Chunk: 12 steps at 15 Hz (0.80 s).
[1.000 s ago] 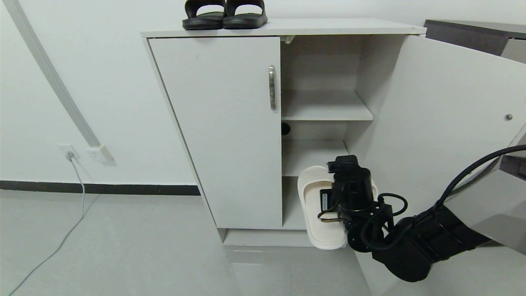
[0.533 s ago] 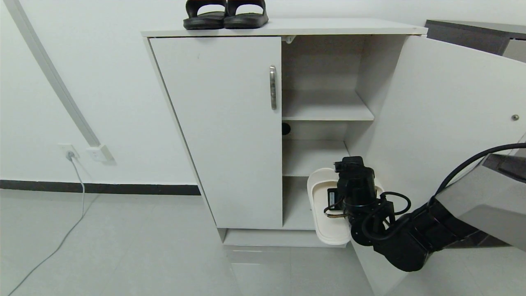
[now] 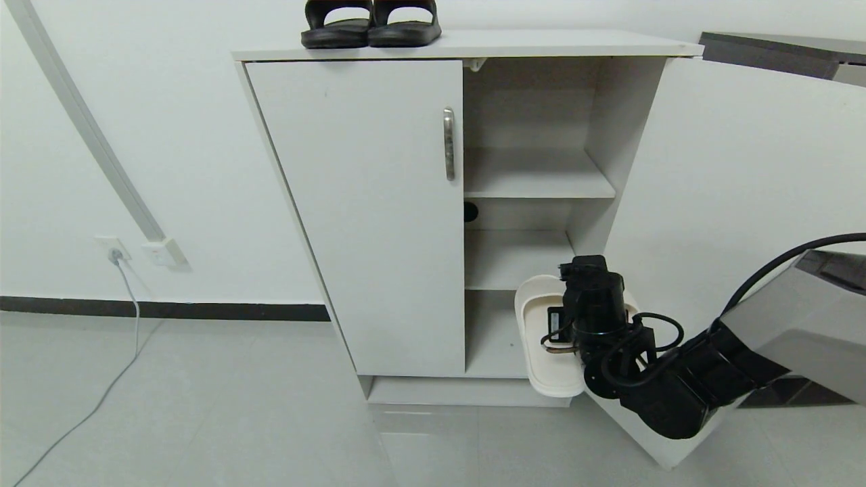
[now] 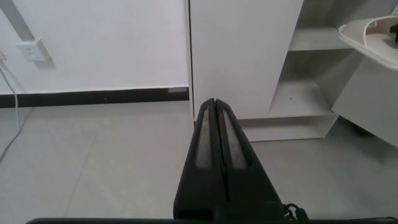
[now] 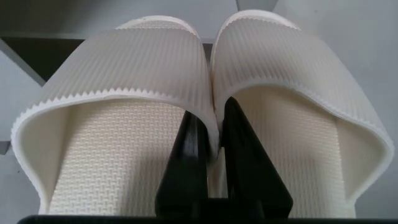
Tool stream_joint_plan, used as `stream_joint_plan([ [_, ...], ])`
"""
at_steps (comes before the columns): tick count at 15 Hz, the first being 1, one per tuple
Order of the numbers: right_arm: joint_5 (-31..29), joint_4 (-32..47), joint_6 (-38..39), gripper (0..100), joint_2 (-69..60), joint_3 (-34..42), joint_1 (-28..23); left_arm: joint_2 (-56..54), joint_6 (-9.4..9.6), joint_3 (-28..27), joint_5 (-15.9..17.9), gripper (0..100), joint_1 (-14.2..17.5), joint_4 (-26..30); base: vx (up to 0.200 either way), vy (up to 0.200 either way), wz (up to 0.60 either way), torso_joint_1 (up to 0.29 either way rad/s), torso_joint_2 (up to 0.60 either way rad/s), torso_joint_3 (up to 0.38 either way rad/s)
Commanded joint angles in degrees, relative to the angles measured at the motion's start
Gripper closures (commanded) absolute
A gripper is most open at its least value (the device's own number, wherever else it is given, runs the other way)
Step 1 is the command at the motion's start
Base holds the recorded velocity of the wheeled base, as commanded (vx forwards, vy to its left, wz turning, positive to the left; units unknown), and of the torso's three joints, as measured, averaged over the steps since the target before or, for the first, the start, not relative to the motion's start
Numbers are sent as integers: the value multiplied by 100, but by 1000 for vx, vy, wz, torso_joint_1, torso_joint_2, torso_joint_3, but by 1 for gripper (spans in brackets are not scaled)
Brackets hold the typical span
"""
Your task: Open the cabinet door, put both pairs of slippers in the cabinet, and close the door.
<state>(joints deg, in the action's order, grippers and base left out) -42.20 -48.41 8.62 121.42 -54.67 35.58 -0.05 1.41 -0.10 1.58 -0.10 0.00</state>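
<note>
Door [image 3: 731, 169] is open, my right fingers [image 5: 186, 168] are clamped shut on the white slippers [image 3: 534, 352] at the front edge of the bottom shelf [image 3: 490, 338], leaving the black pair [image 3: 371, 27] on the cabinet top [image 3: 555, 44], then closing up.

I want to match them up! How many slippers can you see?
4. Two black slippers sit side by side on top of the cabinet. Two white slippers are pinched together in the right tool, by the bottom shelf.
</note>
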Motion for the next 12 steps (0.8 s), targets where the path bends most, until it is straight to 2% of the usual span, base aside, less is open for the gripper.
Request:
stream_joint_plan([
  [1,2,-2,-1,100,-4,1,1,14,-1,1,0,100,1,0,0,0,0,0,0,0],
  [4,2,-2,-1,100,-4,9,19,14,-1,1,0,100,1,0,0,0,0,0,0,0],
  [8,195,-143,17,100,84,-201,687,14,-1,1,0,100,1,0,0,0,0,0,0,0],
  [12,406,-230,87,100,260,-342,722,14,-1,1,0,100,1,0,0,0,0,0,0,0],
])
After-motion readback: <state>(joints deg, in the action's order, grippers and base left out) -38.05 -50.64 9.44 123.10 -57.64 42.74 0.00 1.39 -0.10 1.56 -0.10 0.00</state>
